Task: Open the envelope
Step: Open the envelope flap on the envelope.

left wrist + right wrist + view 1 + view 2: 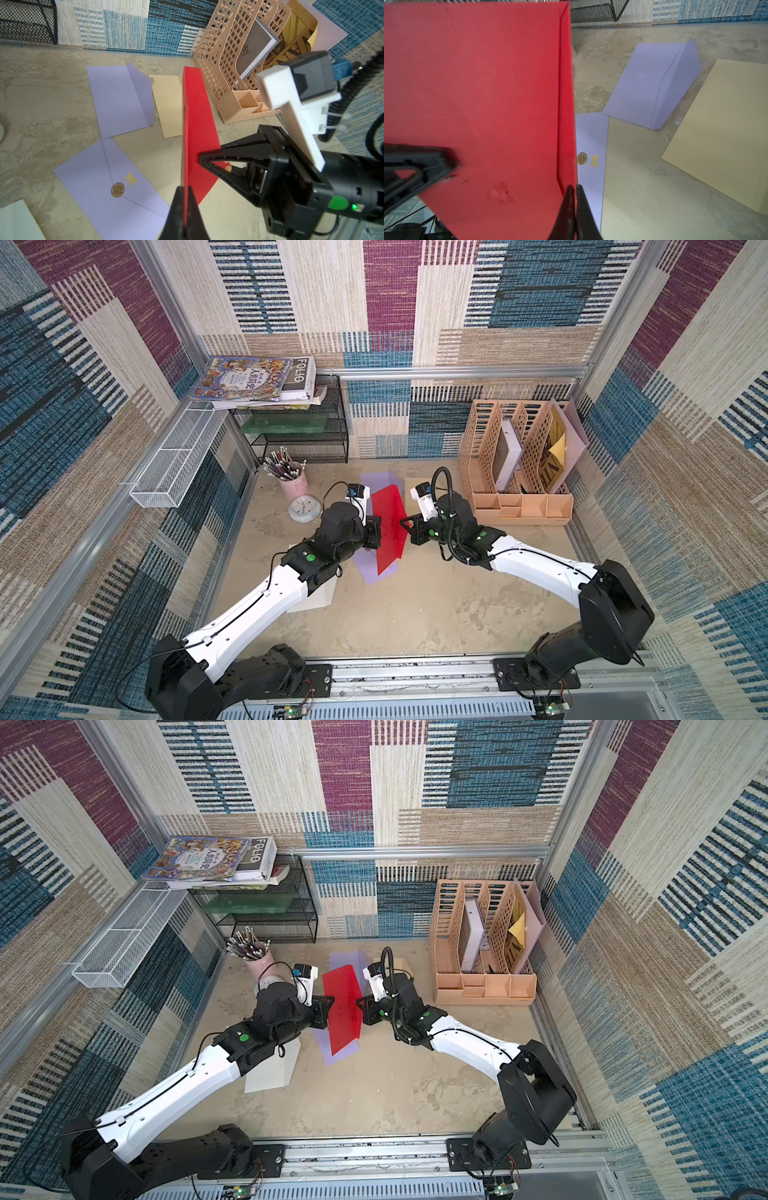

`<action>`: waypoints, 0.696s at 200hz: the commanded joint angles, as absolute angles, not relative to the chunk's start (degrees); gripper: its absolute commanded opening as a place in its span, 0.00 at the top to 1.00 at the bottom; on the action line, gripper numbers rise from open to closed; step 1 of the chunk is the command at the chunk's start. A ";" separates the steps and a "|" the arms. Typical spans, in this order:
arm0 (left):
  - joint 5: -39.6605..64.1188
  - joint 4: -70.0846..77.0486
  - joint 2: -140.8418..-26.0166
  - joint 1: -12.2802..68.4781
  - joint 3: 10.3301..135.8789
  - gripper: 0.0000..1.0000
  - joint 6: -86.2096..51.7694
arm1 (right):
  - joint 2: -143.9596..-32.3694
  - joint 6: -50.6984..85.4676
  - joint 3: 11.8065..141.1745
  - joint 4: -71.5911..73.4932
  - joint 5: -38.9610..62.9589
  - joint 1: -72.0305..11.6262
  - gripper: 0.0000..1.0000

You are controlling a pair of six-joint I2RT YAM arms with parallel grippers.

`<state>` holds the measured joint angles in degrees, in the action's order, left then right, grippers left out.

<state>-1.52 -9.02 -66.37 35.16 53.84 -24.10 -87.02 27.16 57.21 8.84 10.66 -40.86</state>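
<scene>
We are holding the red envelope (199,124) up above the table (415,614). Our left gripper (184,189) is pinching its body tight, and our right gripper (574,187) is pinching the flap (566,93) edge. We are trying to peel slowly, not rip.

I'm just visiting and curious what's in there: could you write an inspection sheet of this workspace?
Surface: mottled beige tabletop.
Job's things: red envelope held up on edge.
Clutter: sealed purple envelope, open purple envelope, cream envelope, pen cup, clock, file organiser, wire rack with books.
Grippers: left gripper and right gripper both shut on the red envelope.
Cables: black hose looping above the right arm.
Surroundings: patchwork carpet walls, metal frame.
</scene>
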 commanded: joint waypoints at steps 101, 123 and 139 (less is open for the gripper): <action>-0.61 -10.46 -68.45 29.93 53.41 0.86 -24.93 | -84.68 27.24 55.08 13.05 19.77 -38.75 1.00; 0.71 -10.20 -70.59 28.67 53.95 0.74 -25.30 | -83.13 27.60 54.11 13.62 24.39 -37.62 1.00; 1.67 -9.43 -72.33 28.03 54.40 0.61 -25.46 | -81.64 27.70 53.37 13.88 26.88 -37.02 1.00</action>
<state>-0.27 -10.39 -70.57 28.67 53.67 -25.12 -83.44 27.38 53.98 10.66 20.47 -37.56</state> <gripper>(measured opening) 0.321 0.053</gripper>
